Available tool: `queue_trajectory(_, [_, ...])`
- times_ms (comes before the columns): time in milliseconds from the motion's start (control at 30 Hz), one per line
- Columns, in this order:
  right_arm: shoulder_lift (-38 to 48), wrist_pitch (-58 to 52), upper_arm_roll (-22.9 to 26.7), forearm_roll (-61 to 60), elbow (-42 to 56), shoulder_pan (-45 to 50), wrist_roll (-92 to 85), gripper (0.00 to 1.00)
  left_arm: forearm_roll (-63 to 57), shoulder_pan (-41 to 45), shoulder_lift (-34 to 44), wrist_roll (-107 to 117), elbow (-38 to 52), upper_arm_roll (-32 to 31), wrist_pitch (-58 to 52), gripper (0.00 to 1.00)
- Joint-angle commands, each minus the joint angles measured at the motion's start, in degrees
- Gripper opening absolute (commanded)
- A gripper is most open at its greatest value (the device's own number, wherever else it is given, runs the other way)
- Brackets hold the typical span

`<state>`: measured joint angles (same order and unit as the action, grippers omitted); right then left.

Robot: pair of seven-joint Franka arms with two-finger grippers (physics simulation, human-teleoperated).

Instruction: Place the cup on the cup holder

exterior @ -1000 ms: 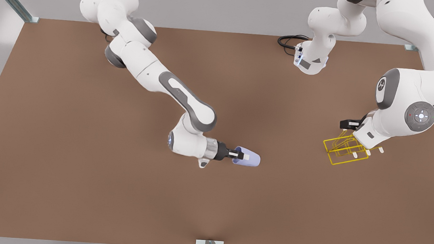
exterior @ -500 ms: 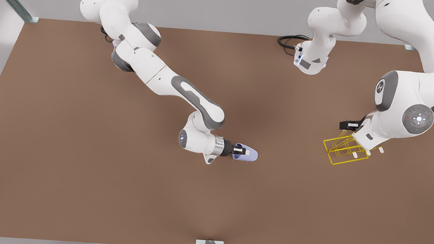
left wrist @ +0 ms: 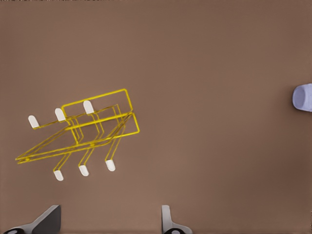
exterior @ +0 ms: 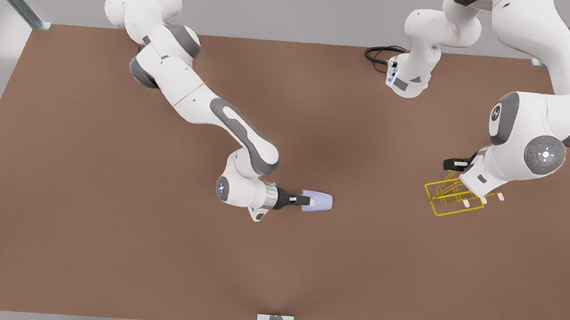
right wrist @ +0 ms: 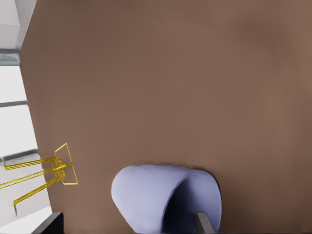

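1. On the front view's left, the right gripper [exterior: 307,201] reaches out level over the brown bench [exterior: 101,226], near its middle. Its jaws are wide open around the wall of the small lavender-blue tapered cup [exterior: 318,201], one finger [right wrist: 204,223] inside the mouth. The cup lies on its side on the bench, rim toward the wrist.

2. The cup is well apart from the rack, with bare bench between them.

3. On the front view's right, the thin yellow wire cup holder [exterior: 453,197] with white-capped prongs stands on the bench. The left gripper [exterior: 455,164] hangs just above it; in the left wrist view its jaws stand wide apart and hold nothing. This arm waits.

4. Risks, as I judge them: a pinch on one thin smooth wall may let the cup swing or slip during the carry. The light rack may slide or tip if the cup strikes a prong off-centre. The waiting arm sits over the rack, so the incoming arm could collide with it.
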<state>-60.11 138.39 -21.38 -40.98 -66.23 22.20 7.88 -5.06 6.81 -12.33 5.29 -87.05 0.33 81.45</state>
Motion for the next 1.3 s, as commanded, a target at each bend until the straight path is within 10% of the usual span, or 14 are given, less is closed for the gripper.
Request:
queue_trajectory(0, [2.8,-19.0,4.3,0.3,0.3,-1.6,-3.0,1.00,0.4,1.5,-0.4,18.6,0.1,-3.0,0.4,1.00])
queue_trajectory(133, [17.6,-40.8,21.1,9.9,-1.9,-10.0,-9.4,1.00,0.4,1.9,-12.5,57.8,12.3,-16.1,0.7,1.00])
queue_trajectory(233, [34.4,-40.8,20.8,41.9,-5.8,-18.9,-9.9,1.00,-0.1,5.8,-14.7,83.1,10.5,-15.6,14.1,1.00])
queue_trajectory(333, [46.1,-42.5,20.8,43.2,-17.9,-22.3,-7.4,1.00,-1.9,10.4,-24.0,113.4,15.3,-15.4,20.8,1.00])
queue_trajectory(567, [37.3,-53.2,18.4,43.1,-3.9,-22.5,-9.6,1.00,1.4,11.8,-18.8,135.8,-1.1,-12.6,50.1,1.00])
queue_trajectory(1267, [37.8,-47.9,18.1,42.7,-6.5,-23.3,-10.4,1.00,-1.6,14.8,-20.8,144.7,-11.6,-10.9,49.3,1.00])
